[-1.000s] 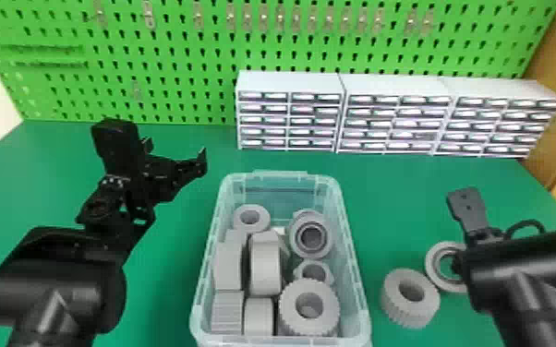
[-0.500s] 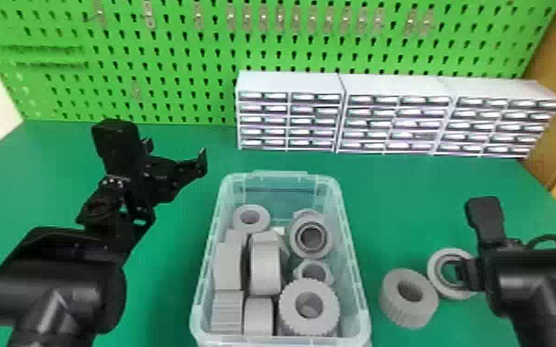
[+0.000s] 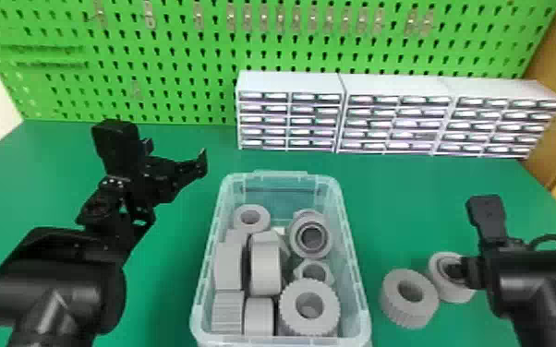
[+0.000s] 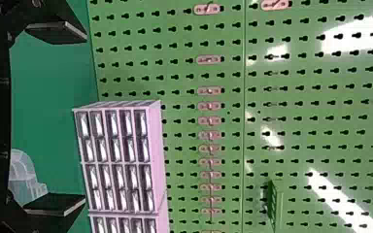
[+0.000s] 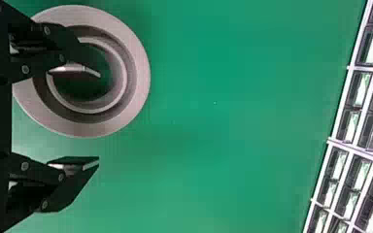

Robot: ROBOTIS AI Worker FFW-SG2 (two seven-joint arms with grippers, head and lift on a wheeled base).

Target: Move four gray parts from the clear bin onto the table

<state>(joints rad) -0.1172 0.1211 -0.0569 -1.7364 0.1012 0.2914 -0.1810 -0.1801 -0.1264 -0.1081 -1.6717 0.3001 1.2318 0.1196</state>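
My left gripper stands open beyond the bin's back left corner; in the left wrist view this gripper has nothing between its fingers. Several gray parts are piled in the clear bin. Right of the bin, a ribbed gray part rests on the table, close beside a smooth gray ring. My right gripper is at that ring. From the right wrist, this gripper appears open, one finger over the hole of the ring, the other outside its rim, apart from it.
White drawer cabinets line the back of the green table, before a green pegboard. In the left wrist view, a corner of the clear bin lies behind the fingers.
My right arm has shifted a little to the right and nearer. The smooth ring has also moved slightly right and nearer the front. The left arm has kept still.
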